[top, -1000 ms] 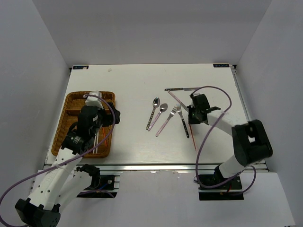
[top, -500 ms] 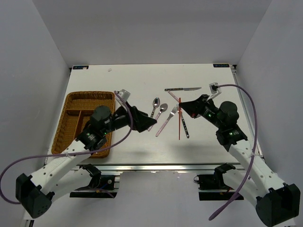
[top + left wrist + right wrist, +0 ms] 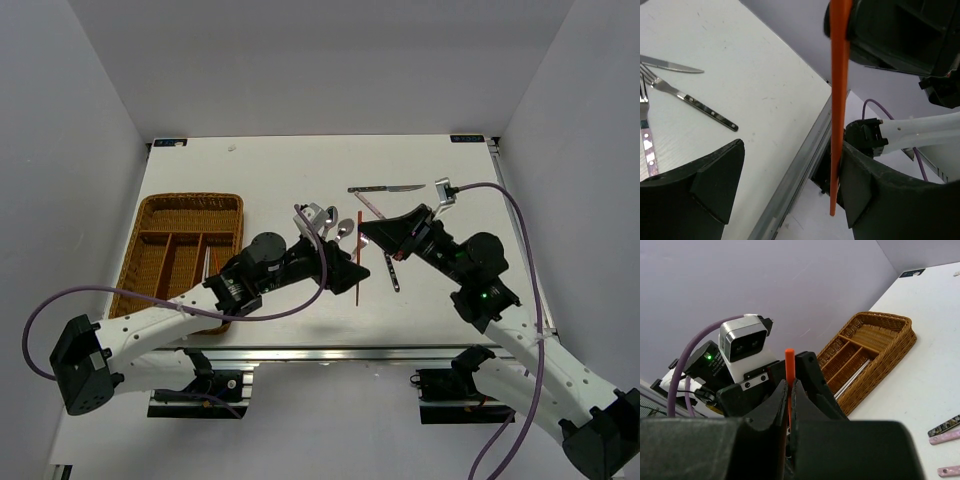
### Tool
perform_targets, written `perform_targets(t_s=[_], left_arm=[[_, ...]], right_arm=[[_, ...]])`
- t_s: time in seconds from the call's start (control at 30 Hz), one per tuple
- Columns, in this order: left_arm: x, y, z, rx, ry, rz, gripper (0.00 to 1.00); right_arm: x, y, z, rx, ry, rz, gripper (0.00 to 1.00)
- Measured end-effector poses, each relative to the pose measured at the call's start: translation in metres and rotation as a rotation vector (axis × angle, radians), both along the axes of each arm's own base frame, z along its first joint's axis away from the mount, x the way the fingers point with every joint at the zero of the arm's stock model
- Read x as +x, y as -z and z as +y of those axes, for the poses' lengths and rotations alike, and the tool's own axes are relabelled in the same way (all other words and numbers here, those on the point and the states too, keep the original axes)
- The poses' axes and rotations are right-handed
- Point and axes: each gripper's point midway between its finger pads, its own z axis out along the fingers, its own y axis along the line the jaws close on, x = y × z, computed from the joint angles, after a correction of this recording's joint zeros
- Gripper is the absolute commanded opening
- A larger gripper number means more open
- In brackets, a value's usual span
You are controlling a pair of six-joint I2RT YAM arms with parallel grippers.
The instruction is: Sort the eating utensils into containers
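My right gripper (image 3: 368, 232) is shut on a red chopstick (image 3: 357, 282) and holds it at a slant above the table's middle; the right wrist view shows its tip (image 3: 789, 359) sticking out between the closed fingers. My left gripper (image 3: 340, 268) is open, and the red chopstick (image 3: 838, 100) is between its jaws, close against the right finger (image 3: 865, 185). The brown wicker tray (image 3: 150, 215) lies at the left, also in the right wrist view (image 3: 875, 327), with thin pale sticks (image 3: 207, 266) in one long slot.
Two spoons (image 3: 330, 222), a pink-handled utensil (image 3: 372, 207), a dark-handled fork (image 3: 391, 270) and a knife (image 3: 386, 188) lie on the table's middle. The left wrist view shows the fork (image 3: 695, 102), knife (image 3: 670, 64) and the table's near edge rail (image 3: 800, 170).
My left arm swung from over the tray to the table's middle. My right arm lifted the red chopstick off the table and carried it left, between the left gripper's jaws.
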Motion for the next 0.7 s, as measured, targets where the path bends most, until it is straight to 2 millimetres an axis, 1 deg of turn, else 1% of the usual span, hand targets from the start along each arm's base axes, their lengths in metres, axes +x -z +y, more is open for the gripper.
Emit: perform_targets(t_s=[0.03,0.07,0.1,0.13,0.17,0.23,0.27,0.37,0.4,0.43,0.47,0.5,0.53,0.6,0.63,0.67,0.7], left_arm=[[0.002,-0.002,-0.001,-0.003,-0.008,-0.006,0.73],[0.004,-0.004,-0.001,-0.008,-0.015,-0.012,0.7],[0.005,-0.007,-0.002,-0.014,-0.019,-0.021,0.62],[0.006,-0.009,-0.002,-0.018,-0.023,-0.026,0.53],[0.006,-0.012,-0.003,-0.025,-0.024,-0.032,0.33],[0.006,-0.018,-0.004,-0.04,-0.023,-0.038,0.19],[0.006,-0.021,-0.005,-0.047,-0.021,-0.044,0.0],[0.004,-0.021,-0.006,-0.05,-0.013,-0.044,0.0],[0.005,-0.021,-0.006,-0.049,-0.015,-0.044,0.0],[0.006,-0.022,-0.006,-0.044,-0.023,-0.044,0.0],[0.008,-0.022,-0.005,-0.03,-0.034,-0.042,0.0],[0.013,-0.022,-0.002,-0.006,-0.068,-0.037,0.0],[0.021,-0.023,0.003,0.019,-0.111,-0.036,0.0],[0.042,-0.028,0.022,0.094,-0.259,-0.032,0.0],[0.052,-0.031,0.035,0.133,-0.336,-0.031,0.0],[0.064,-0.035,0.051,0.177,-0.423,-0.034,0.0],[0.075,-0.037,0.072,0.228,-0.519,-0.036,0.0]], right_arm=[[-0.002,-0.001,0.002,0.003,-0.004,-0.001,0.0],[-0.003,-0.001,0.003,0.006,-0.005,-0.002,0.0],[-0.003,-0.001,0.004,0.006,-0.003,-0.002,0.0],[-0.003,-0.001,0.004,0.008,0.0,-0.004,0.0],[-0.003,-0.001,0.005,0.007,0.006,-0.005,0.0],[0.0,0.002,0.004,0.005,0.026,-0.006,0.0],[0.001,0.004,0.004,0.006,0.03,-0.003,0.0],[0.003,0.006,0.003,0.016,0.045,-0.005,0.0],[0.003,0.006,0.003,0.015,0.047,-0.006,0.12],[0.005,0.006,0.003,0.013,0.054,-0.008,0.56],[0.005,0.006,0.002,0.014,0.062,-0.007,0.77],[0.006,0.009,0.001,0.002,0.074,0.0,0.89],[0.008,0.013,-0.001,-0.019,0.095,0.009,0.89],[0.017,0.019,-0.01,-0.08,0.172,0.031,0.89],[0.023,0.02,-0.016,-0.109,0.223,0.049,0.89],[0.03,0.019,-0.023,-0.137,0.281,0.058,0.89],[0.035,0.018,-0.03,-0.161,0.327,0.06,0.89]])
